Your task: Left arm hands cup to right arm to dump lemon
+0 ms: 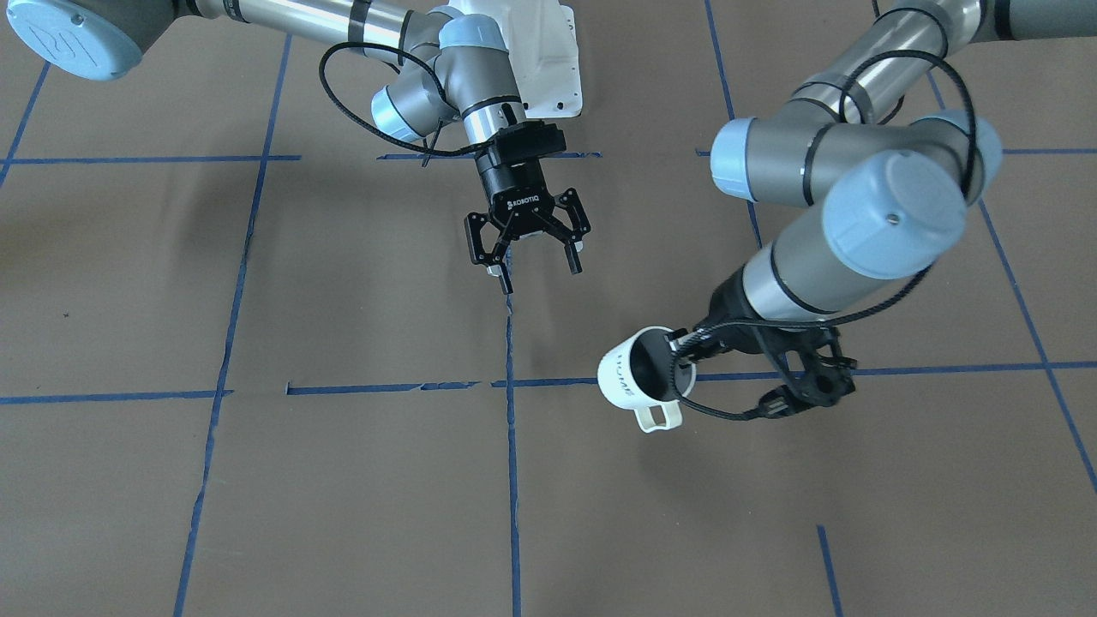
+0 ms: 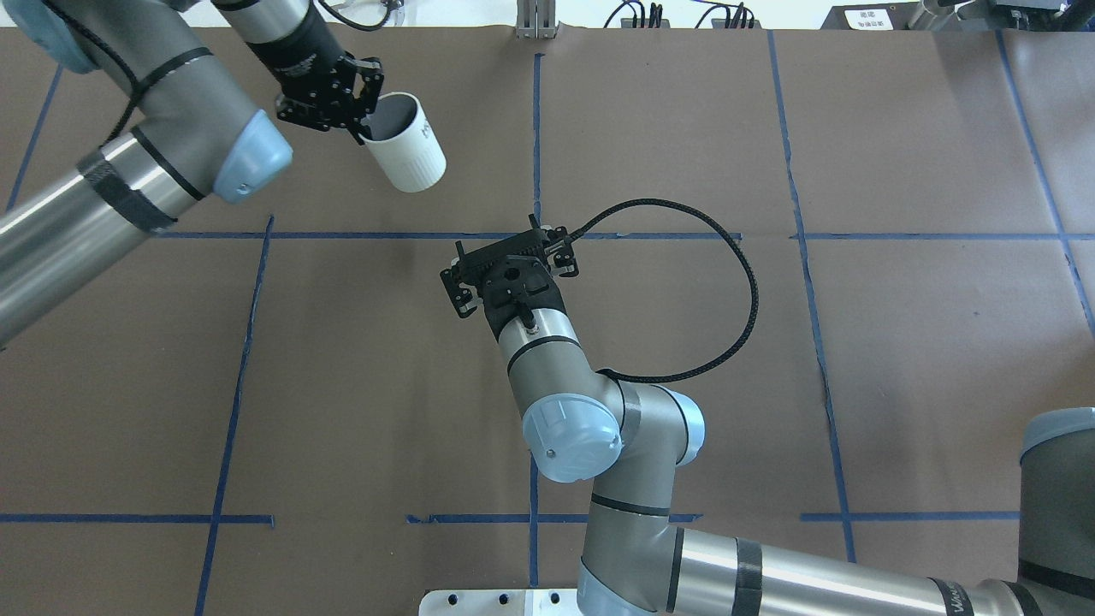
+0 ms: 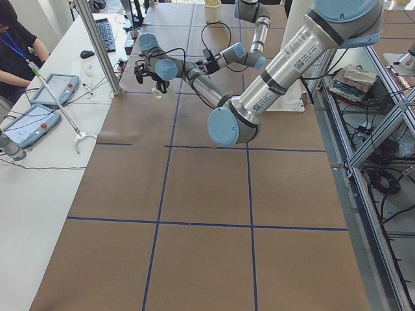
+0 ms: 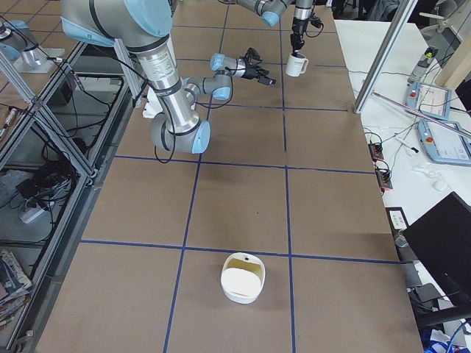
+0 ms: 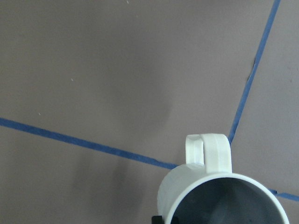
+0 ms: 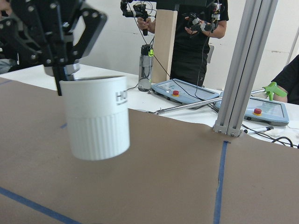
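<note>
Closest to the left wrist lens is the cup (image 5: 223,196), its grey inside and looped handle filling the lower corner, with brown paper and blue tape beneath it. That paper covers the whole tabletop (image 1: 343,480), ruled into big squares by tape lines (image 1: 512,480). Just beyond the left hand (image 1: 686,347), the tabletop's far edge (image 2: 684,28) meets a white bench (image 3: 39,194) that carries tablets (image 6: 182,88). An aluminium post (image 6: 240,70) stands there, and operators (image 6: 198,42) are behind it. A white container (image 4: 243,277) sits on the paper well behind the right hand (image 1: 535,267), towards that end of the tabletop. Bare paper stretches below and between the two hands. The left hand pinches the cup's wall at the rim, so the cup hangs upright directly under its fingers, off the paper. The handle points away from the robot, and dark lettering shows on the cup's side. The right hand has its fingers spread with nothing between them. It is well apart from the cup, which lies out in front of its fingers.
</note>
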`<action>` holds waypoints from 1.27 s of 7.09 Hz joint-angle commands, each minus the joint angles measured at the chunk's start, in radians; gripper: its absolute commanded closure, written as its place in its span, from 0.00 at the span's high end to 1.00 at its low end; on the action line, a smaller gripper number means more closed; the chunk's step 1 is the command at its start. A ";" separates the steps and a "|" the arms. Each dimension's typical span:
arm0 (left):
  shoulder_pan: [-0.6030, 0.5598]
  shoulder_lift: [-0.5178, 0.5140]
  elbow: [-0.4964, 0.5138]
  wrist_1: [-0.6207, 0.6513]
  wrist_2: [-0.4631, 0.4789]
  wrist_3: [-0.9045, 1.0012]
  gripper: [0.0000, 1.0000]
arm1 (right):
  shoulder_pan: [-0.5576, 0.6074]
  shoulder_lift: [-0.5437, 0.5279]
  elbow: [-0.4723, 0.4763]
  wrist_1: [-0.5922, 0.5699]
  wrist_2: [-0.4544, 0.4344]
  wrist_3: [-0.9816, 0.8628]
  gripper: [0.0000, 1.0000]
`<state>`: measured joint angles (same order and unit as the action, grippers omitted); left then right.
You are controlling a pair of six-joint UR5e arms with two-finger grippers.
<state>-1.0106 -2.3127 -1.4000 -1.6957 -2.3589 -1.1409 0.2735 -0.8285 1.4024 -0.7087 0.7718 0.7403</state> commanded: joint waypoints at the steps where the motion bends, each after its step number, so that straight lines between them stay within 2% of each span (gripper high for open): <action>1: -0.098 0.175 -0.118 0.008 0.000 0.174 0.00 | 0.041 -0.003 0.009 0.038 0.082 0.010 1.00; 3: -0.160 0.296 -0.263 0.074 0.006 0.327 0.00 | 0.181 -0.047 0.007 0.020 0.380 0.080 1.00; 5: -0.166 0.512 -0.452 0.111 0.015 0.406 0.00 | 0.358 -0.052 0.024 -0.233 0.744 0.074 0.99; 6: -0.164 0.606 -0.521 0.105 0.062 0.429 0.00 | 0.439 -0.057 0.024 -0.312 0.905 0.067 0.99; 7: -0.163 0.687 -0.554 0.100 0.125 0.464 0.00 | 0.534 -0.078 0.024 -0.377 1.061 0.067 0.99; 8: -0.161 0.767 -0.557 0.062 0.128 0.513 0.00 | 0.615 -0.107 0.024 -0.429 1.218 0.050 1.00; 9: -0.160 0.806 -0.539 -0.025 0.130 0.510 0.00 | 0.674 -0.151 0.026 -0.433 1.283 -0.022 1.00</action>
<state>-1.1720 -1.5708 -1.9455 -1.6437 -2.2384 -0.6472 0.8665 -0.9353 1.4269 -1.1130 1.9372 0.7778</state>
